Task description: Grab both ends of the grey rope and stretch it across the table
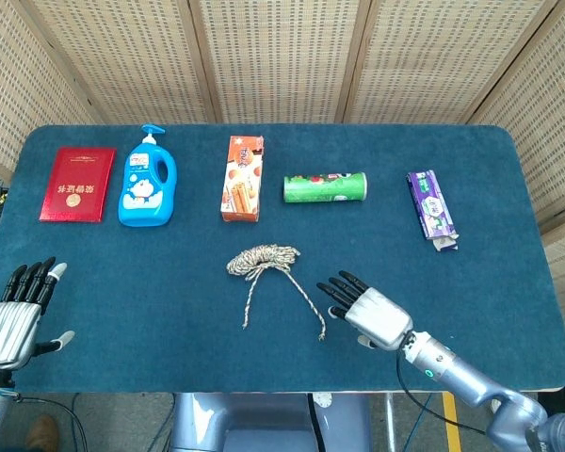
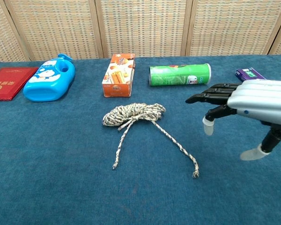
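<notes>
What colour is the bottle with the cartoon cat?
Bright blue bottle, clearest in the head view.

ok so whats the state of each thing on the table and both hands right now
grey rope: bundled, two loose ends trailing, not held
right hand: open, fingers apart, beside the right rope end, holding nothing
left hand: open, at the table's near left edge, holding nothing
blue bottle: lying flat
green can: on its side
orange box: lying flat
red booklet: closed, flat
purple pack: lying flat, near end torn open
</notes>
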Tool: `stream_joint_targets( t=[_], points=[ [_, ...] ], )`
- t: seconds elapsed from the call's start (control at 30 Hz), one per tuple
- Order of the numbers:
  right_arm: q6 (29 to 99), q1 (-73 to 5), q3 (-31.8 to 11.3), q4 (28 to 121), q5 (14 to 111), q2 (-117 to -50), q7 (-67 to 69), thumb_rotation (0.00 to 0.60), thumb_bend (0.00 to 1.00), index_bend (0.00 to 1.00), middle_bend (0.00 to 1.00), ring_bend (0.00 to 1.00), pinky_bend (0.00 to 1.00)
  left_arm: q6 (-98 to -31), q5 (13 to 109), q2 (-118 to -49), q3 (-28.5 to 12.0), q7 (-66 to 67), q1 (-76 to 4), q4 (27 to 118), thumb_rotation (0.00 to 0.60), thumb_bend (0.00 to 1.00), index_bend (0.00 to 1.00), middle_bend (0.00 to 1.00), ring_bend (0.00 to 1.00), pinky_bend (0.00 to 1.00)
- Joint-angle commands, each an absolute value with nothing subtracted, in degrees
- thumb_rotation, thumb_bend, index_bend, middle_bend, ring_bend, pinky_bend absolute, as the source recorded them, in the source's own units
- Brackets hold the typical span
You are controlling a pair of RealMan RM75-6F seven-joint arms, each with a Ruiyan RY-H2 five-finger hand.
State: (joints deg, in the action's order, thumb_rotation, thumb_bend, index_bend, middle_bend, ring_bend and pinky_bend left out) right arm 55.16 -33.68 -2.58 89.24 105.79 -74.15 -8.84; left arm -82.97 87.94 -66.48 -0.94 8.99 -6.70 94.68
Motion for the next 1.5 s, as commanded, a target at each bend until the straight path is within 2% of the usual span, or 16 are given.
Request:
stream_joint_targets(
  t=[0.03, 0.17, 0.73, 1.5],
  points=[
    [53.08, -35.66, -2.72, 86.83, 105.44, -77.11, -10.95, 0.6, 0.17, 0.4, 0.0, 0.0, 0.0, -82.63, 87.59, -66.65, -1.05, 9.29, -6.9, 94.63, 0.6, 0.0, 0.0, 0.0, 0.0, 0.0],
    [51.08, -37.25, -2.11, 85.45, 104.53, -79.5, -12.44, 0.6, 0.2, 0.44, 0.0, 0.0, 0.0, -82.64, 87.46, -66.74, -1.09, 9.4, -6.95, 94.67, 0.6, 0.0, 0.0, 0.0, 0.0, 0.0],
    [45.65, -40.06, -1.27, 83.49, 97.8, -85.71, -20.22, 0.6, 0.27, 0.48, 0.0, 0.0, 0.0, -82.94, 87.8, -66.82, -0.71, 9.95, -6.88, 95.09, 0.6, 0.0, 0.0, 0.0, 0.0, 0.0],
    [45.38, -41.46, -0.19, 82.71, 93.3, -88.23, -23.64, 0.6, 0.3, 0.53, 0.0, 0.0, 0.0, -82.49, 87.59, -66.55, -0.57, 9.17, -7.11, 95.02, 0.6, 0.0, 0.0, 0.0, 0.0, 0.0]
  ],
)
